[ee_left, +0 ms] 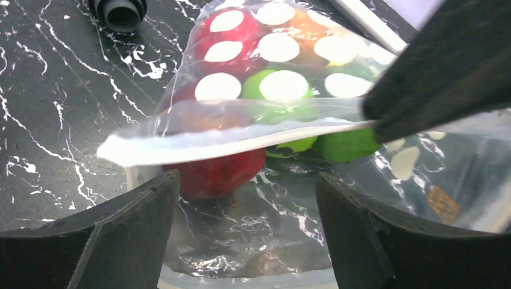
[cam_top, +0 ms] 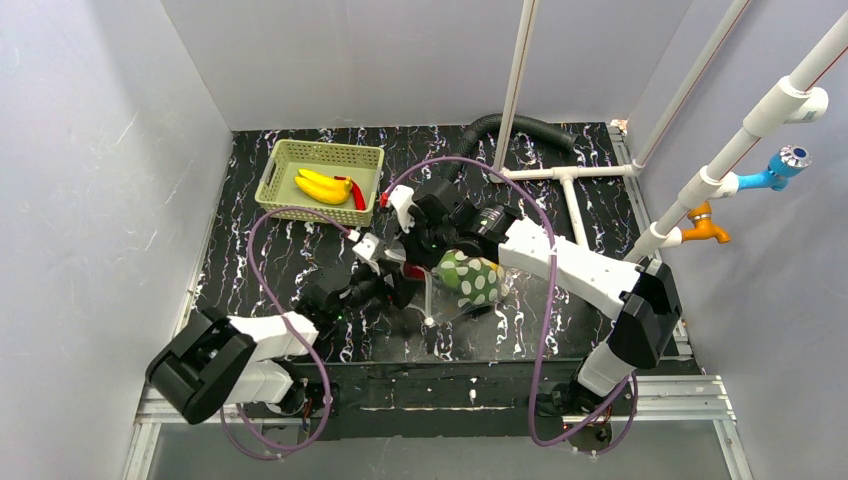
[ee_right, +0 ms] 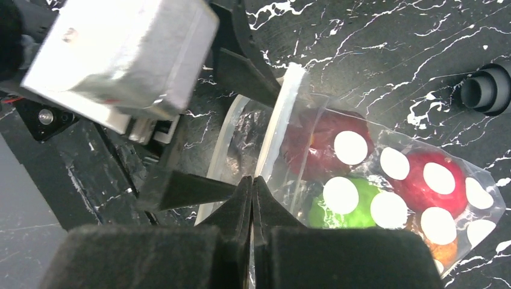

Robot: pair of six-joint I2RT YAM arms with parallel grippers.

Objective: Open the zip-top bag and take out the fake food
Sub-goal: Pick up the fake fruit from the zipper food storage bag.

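The right gripper (ee_right: 252,188) has its jaws pressed together, pinching the upper lip of the zip-top bag (ee_right: 283,114). The left gripper (ee_left: 247,198) has its jaws spread wide at the bag's mouth. The bag lies on the tabletop (ee_left: 48,108), with fake food (ee_left: 220,171) inside.

The zip-top bag (ee_left: 229,123) is clear glossy plastic; the fake food (ee_left: 217,176) smooth, shiny plastic.

Pale grey walls (cam_top: 400,60), black white-veined tabletop (cam_top: 310,260), white pipes (cam_top: 521,60), perhaps plastic
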